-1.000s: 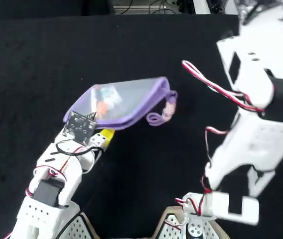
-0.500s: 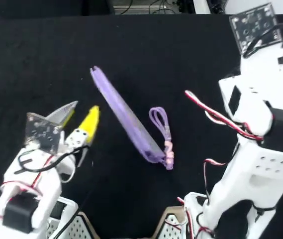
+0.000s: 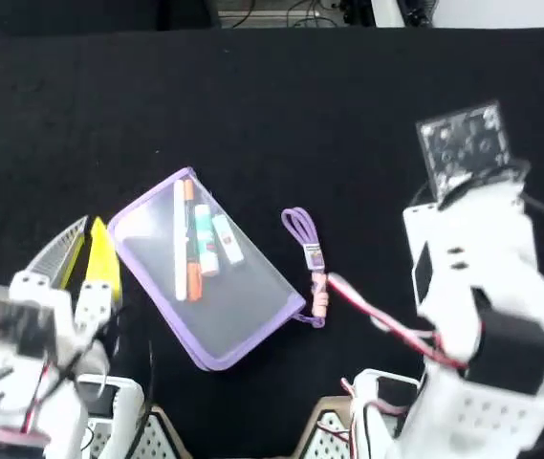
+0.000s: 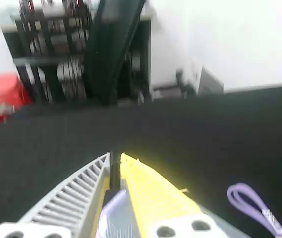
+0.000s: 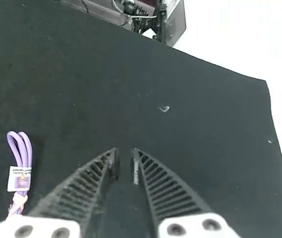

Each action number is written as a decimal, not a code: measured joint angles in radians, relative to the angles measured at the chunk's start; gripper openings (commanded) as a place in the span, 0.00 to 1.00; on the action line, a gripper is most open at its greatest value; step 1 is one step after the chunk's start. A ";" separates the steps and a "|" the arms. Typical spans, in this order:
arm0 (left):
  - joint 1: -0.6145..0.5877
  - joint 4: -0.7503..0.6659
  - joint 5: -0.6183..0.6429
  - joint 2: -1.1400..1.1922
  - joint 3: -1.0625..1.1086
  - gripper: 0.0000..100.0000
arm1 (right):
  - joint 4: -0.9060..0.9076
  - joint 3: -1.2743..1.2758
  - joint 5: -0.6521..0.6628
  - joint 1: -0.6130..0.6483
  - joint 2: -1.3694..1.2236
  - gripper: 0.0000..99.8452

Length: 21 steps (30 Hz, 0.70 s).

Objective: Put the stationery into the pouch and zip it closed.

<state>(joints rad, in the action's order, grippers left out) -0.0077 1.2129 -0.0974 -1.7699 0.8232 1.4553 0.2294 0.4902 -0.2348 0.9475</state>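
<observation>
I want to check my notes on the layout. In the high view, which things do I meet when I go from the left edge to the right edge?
left gripper → pouch with the pens inside → purple strap loop → right arm

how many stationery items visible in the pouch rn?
4, side by side inside the clear pouch: a white pen, an orange marker, a short teal-and-white item, a short white item. More could be hidden underneath.
</observation>
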 measured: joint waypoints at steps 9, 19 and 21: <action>-0.006 0.031 0.000 -0.057 0.126 0.05 | -0.132 0.336 0.000 0.000 0.324 0.03; -0.006 -0.077 -0.002 -0.058 0.494 0.05 | -0.212 0.614 -0.094 0.000 0.580 0.01; -0.006 -0.104 -0.002 -0.054 0.559 0.04 | -0.253 0.689 -0.123 0.000 0.615 0.01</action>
<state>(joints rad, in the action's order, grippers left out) -0.0138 1.1086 -0.0990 -1.8236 1.3817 1.2022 0.9183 0.3675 -0.2348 1.5627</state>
